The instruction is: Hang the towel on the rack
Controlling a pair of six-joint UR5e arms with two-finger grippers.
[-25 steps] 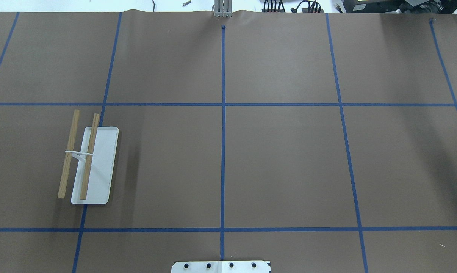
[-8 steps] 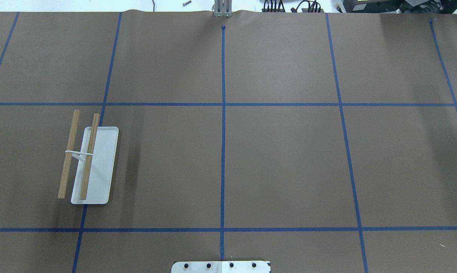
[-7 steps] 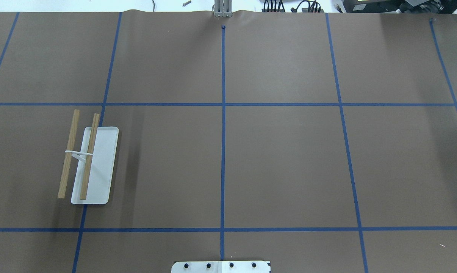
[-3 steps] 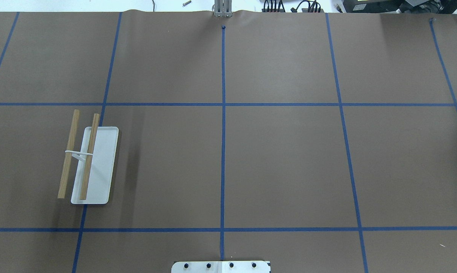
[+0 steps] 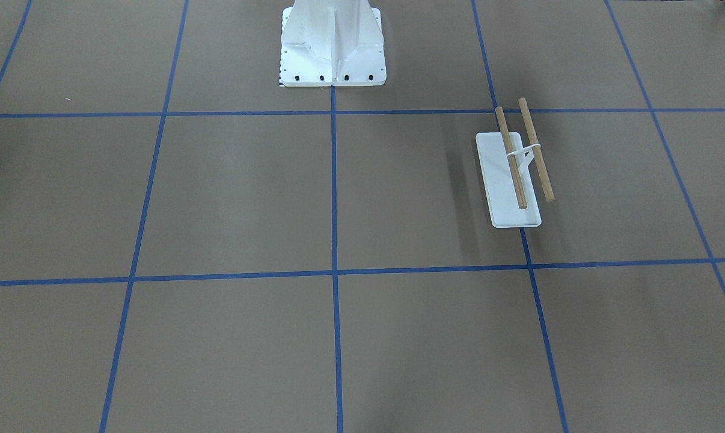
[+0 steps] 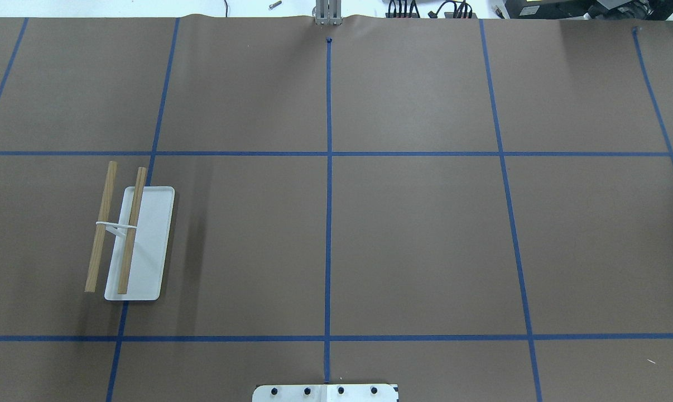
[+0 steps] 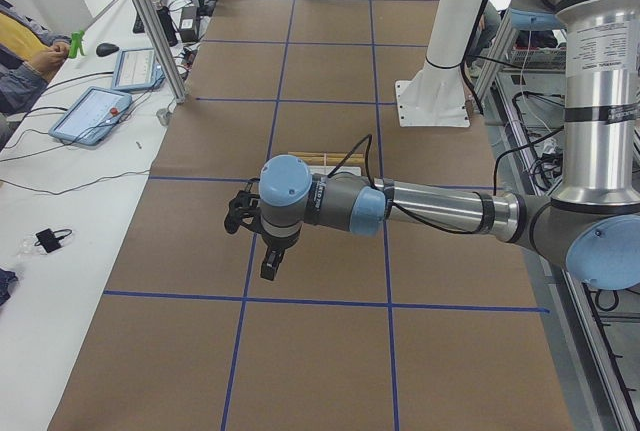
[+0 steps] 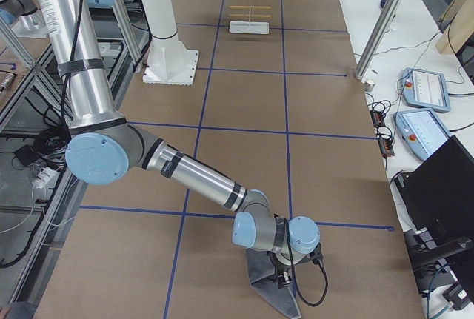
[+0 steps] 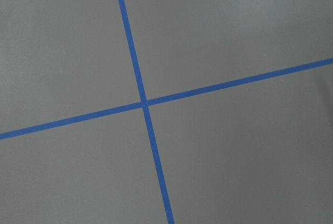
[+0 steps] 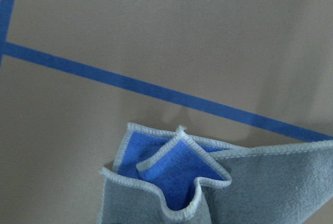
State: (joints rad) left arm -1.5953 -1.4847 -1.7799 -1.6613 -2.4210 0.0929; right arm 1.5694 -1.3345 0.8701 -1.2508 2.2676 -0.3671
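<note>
The rack (image 6: 130,240) stands on the table's left side, with a white base and two wooden rods; it also shows in the front view (image 5: 516,174) and far off in the right view (image 8: 249,17). The towel (image 8: 270,289) lies bunched at the table's right end, grey outside and blue inside, and fills the bottom of the right wrist view (image 10: 234,187). My right gripper (image 8: 284,278) is down on the towel; I cannot tell if it is shut. My left gripper (image 7: 262,251) hovers over bare table before the rack; I cannot tell its state.
The large white bolted pedestal (image 5: 332,42) stands at the robot's side of the table, also in the overhead view (image 6: 325,392). Blue tape lines (image 9: 143,102) cross the brown table cover. Tablets and cables (image 7: 95,111) lie on the white bench beyond the far edge.
</note>
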